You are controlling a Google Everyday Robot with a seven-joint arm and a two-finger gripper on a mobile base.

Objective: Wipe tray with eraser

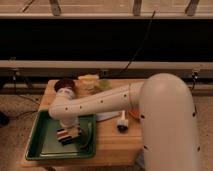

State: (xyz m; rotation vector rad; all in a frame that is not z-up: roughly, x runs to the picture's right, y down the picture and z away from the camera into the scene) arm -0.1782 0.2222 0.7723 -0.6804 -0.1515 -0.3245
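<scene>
The dark-green tray (44, 142) lies on the front left of the wooden table. Inside it, toward its right half, the striped eraser (65, 136) rests against the tray floor. My gripper (70, 130) points down right over it and is shut on the eraser, with the fingers mostly hidden behind the white wrist. The thick white arm reaches in from the right and covers the tray's back right corner.
A dark brown bowl (63, 85), a yellowish object (88, 81) and something green (103, 85) stand at the table's back. A white-handled brush (122, 122) and an orange item (134, 114) lie right of the tray. Black cables hang behind the table.
</scene>
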